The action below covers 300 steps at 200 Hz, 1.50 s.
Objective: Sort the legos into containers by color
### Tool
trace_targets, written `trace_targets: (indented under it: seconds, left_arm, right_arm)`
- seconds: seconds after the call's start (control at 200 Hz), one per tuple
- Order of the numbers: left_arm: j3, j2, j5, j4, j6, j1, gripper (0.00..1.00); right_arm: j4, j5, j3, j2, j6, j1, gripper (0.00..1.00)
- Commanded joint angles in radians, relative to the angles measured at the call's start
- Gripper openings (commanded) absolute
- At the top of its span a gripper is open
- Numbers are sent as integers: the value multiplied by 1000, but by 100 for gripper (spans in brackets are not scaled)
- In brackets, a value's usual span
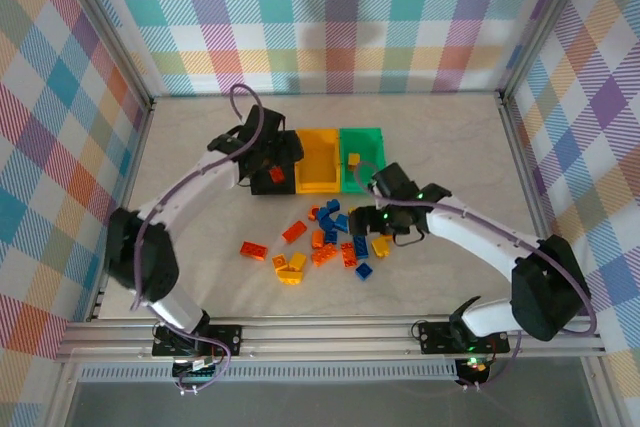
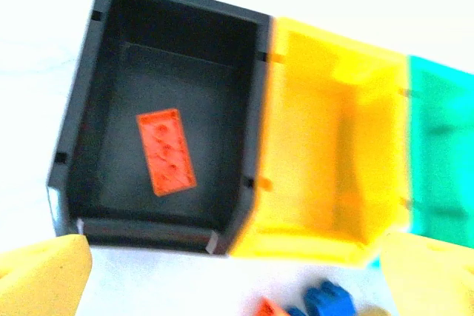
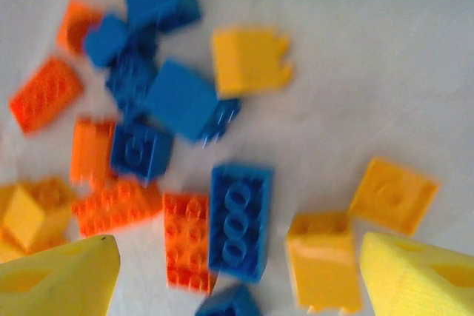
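Left gripper (image 2: 237,277) hung over the black bin (image 2: 87,109), jaws spread wide, nothing between the yellow pads (image 2: 44,275). One red-orange brick (image 2: 167,152) lay flat on the black bin's floor, hollow underside up, clear of the walls.

The yellow bin (image 2: 296,146) sat against the black bin's side. I saw nothing inside it from the left wrist. The green bin (image 2: 437,160) adjoined the yellow bin on its far side and was blurred in the left wrist view. From the top camera I saw a single yellow brick (image 1: 353,159) in the green bin.

Right gripper (image 3: 237,279) was above the loose pile (image 1: 335,237) on the table (image 1: 200,147), jaws also wide and gripping nothing. Under it in the right wrist view, a blue brick (image 3: 238,220) lay alongside an orange brick (image 3: 187,238), touching. A yellow piece (image 3: 322,257) sat just beside the blue brick, close to the right finger (image 3: 418,275). The rest was mixed blue, orange and yellow, and the picture was too soft for a count.

The pile lay on the near side of the bins. One stray orange brick (image 1: 253,249) sat apart to the left of the pile.
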Motion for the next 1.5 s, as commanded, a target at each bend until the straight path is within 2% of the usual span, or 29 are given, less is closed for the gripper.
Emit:
trace_targets:
  seconds: [0.0,0.23,0.46,0.77,0.925,1.035,1.14,1.225,1.38,1.495]
  left_arm:
    - [-119,-89,47,28,-41,-26,100]
    - [-289,-274,38,11,-64,-43,100]
    - [-383,-369,17,-25,-76,-43,100]
    - [-422,-400,-7,-44,-82,-42,100]
    - [-423,-393,-7,-32,-88,-42,100]
    - [-430,-400,-15,-34,-94,-37,100]
    - [-439,-415,-21,-49,-94,-29,100]
    - [-455,-432,-25,-60,-95,-26,100]
    - [-479,-463,-18,-91,-99,-25,100]
    - [-495,-498,-21,-125,-113,-22,100]
  right_arm:
    - [-88,-4,-39,0,20,87,85]
    - [-60,78,-51,105,44,195,81]
    - [-5,164,-38,183,37,215,77]
    - [-18,152,-37,206,20,216,49]
    - [-42,135,-38,145,12,216,40]
    - [-86,132,1,73,-2,215,37]
    - [-108,131,123,70,-51,189,35]
    - [-83,124,257,144,-101,138,35]
    - [-28,138,554,392,-144,54,35]
    - [-50,156,810,592,-149,3,35]
